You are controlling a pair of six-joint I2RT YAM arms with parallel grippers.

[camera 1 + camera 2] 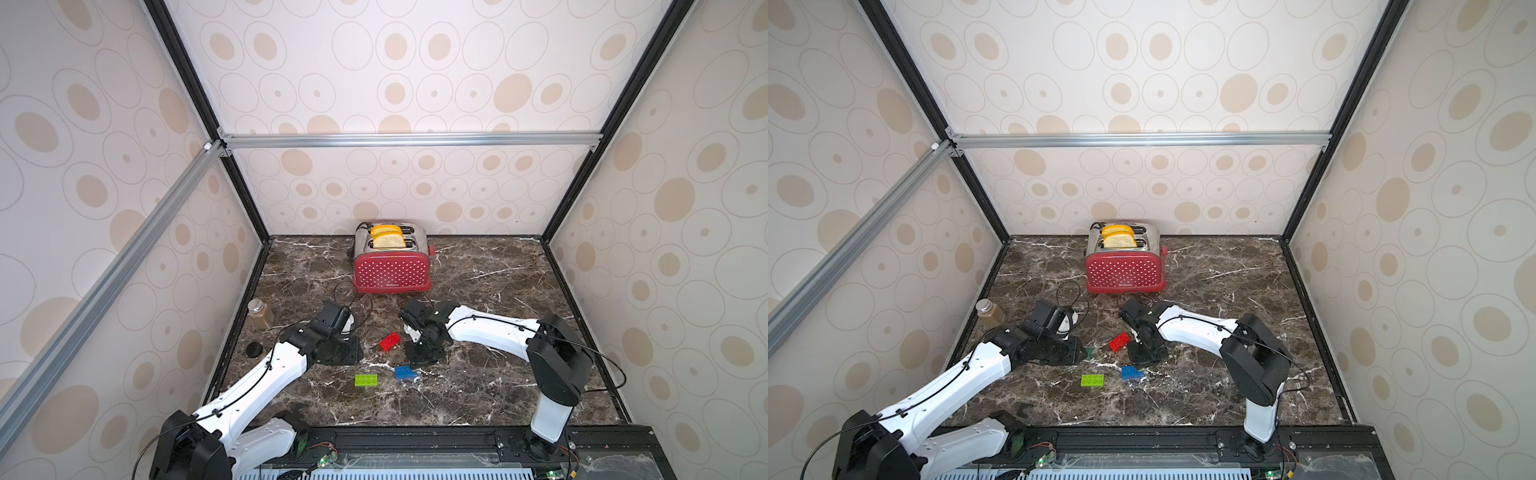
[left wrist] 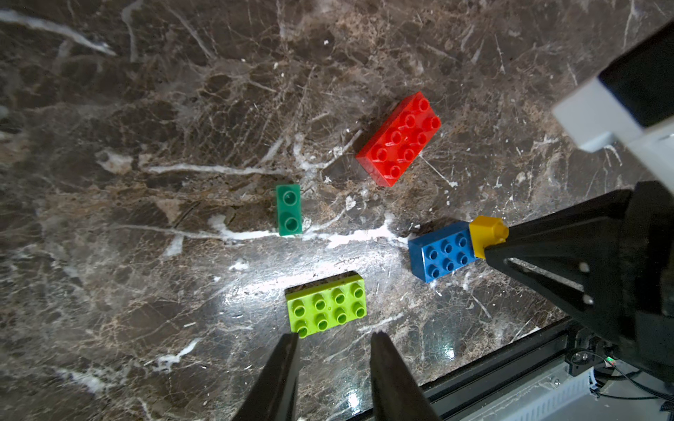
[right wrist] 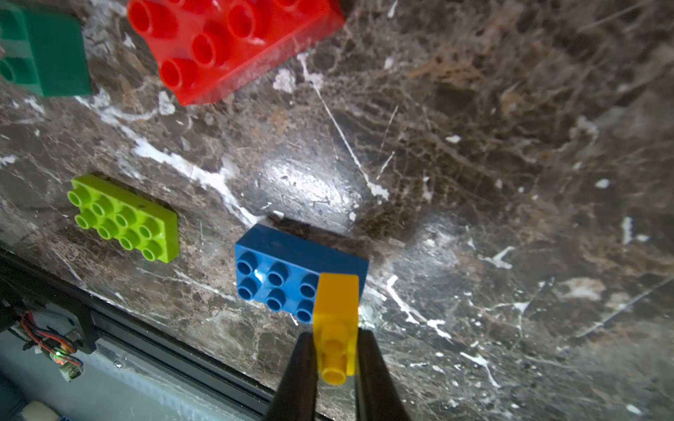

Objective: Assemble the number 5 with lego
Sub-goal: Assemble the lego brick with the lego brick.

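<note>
Five lego bricks are in view on the dark marble table [image 1: 478, 395]. The red brick [image 2: 399, 138], small dark-green brick [image 2: 289, 209], lime-green brick [image 2: 326, 306] and blue brick [image 2: 443, 253] lie apart, studs up. My right gripper [image 3: 335, 339] is shut on the small yellow brick [image 3: 335, 313] and holds it over one end of the blue brick [image 3: 288, 266]. Whether yellow is seated on blue I cannot tell. My left gripper [image 2: 335, 335] is open, with nothing between its fingers, just short of the lime-green brick. Both top views show the red brick [image 1: 390, 341], the blue one [image 1: 405, 372] and the lime-green one [image 1: 366, 380].
A red polka-dot toaster [image 1: 390, 266] with bread slices stands at the back. A glass jar [image 1: 260, 313] and a black lid [image 1: 253, 349] sit by the left wall. Thin black cables loop behind the wrists. A black rail [image 1: 415, 436] runs along the front edge.
</note>
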